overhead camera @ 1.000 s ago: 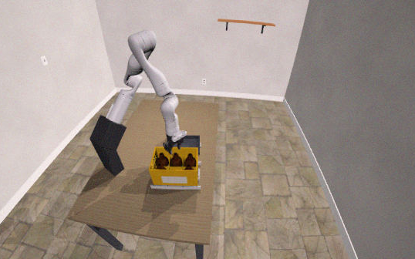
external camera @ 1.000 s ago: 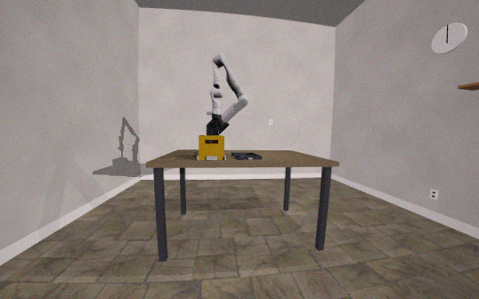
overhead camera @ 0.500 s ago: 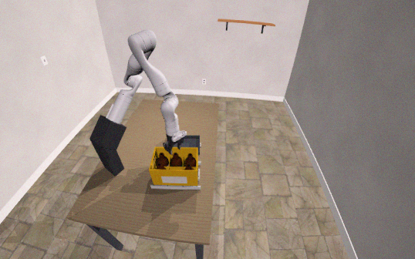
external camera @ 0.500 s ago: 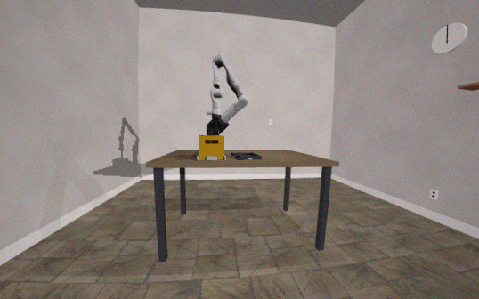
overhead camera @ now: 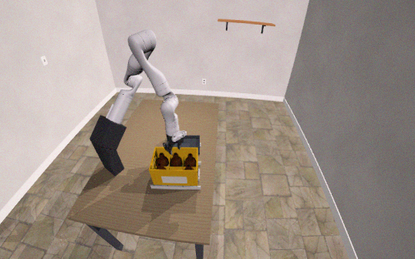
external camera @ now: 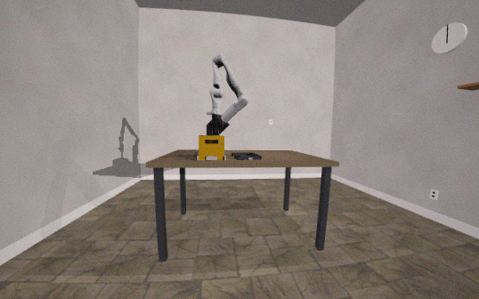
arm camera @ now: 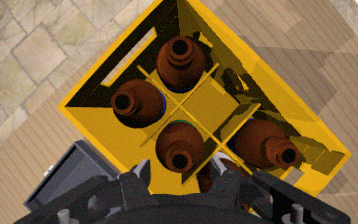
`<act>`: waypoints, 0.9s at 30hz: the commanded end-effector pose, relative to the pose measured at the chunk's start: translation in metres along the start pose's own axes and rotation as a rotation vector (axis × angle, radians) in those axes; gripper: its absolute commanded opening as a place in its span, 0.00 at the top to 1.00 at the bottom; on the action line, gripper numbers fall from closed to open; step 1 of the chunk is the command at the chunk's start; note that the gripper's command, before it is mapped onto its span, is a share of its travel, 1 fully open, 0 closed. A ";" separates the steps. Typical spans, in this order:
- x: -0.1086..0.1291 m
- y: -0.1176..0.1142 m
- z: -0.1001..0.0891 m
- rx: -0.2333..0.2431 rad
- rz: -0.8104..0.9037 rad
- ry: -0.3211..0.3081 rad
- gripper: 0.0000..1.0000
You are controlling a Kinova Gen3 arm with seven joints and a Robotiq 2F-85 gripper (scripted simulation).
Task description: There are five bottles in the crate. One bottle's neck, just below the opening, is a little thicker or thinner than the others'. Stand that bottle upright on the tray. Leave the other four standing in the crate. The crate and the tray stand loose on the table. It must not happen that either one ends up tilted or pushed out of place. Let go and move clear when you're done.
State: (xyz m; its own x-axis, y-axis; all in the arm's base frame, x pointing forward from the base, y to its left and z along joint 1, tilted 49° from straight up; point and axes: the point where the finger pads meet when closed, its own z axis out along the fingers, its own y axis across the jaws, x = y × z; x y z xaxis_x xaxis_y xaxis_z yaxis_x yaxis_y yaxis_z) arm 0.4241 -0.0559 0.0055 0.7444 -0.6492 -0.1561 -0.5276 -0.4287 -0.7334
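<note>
Bench [external camera: 286, 159]: wooden top on dark legs, standing in the middle of the tiled room and carrying everything listed below.

Crate [overhead camera: 173, 179]: yellow, with a pale label on its near face, sitting towards the right edge of the bench. Inner dividers are splitting it into compartments.

Bottles: brown, standing in the crate. In the wrist view four are showing clearly: one [arm camera: 180, 57] at the far corner, one [arm camera: 134, 102] to its left, one [arm camera: 180, 147] nearest the end effector, one [arm camera: 267, 144] at the right, appearing to lean outwards. A fifth [arm camera: 215, 172] is peeking out between the fingers, mostly hidden. The middle compartment is showing only its yellow floor. From where I am standing, I cannot tell which neck is differing from the rest.

Tray [overhead camera: 194, 141]: dark grey, shallow, lying on the bench directly behind the crate and just beside it, with nothing standing in it.

Arm [overhead camera: 162, 86]: white, rising from a dark base [overhead camera: 106, 144] at the left edge of the bench, folding over at the top and reaching down to the back of the crate.

End effector [arm camera: 182, 180]: hanging just above the rear row of the crate, fingers standing partly open, gripping nothing. The hidden bottle is sitting under the gap between them, ungrasped.
</note>
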 end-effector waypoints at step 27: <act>0.002 -0.002 0.017 0.003 0.005 0.005 0.36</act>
State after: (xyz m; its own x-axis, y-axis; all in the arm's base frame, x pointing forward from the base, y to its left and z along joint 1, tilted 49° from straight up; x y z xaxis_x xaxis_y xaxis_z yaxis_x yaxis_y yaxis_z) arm 0.4298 -0.0475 -0.0028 0.7426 -0.6509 -0.1575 -0.5293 -0.4265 -0.7334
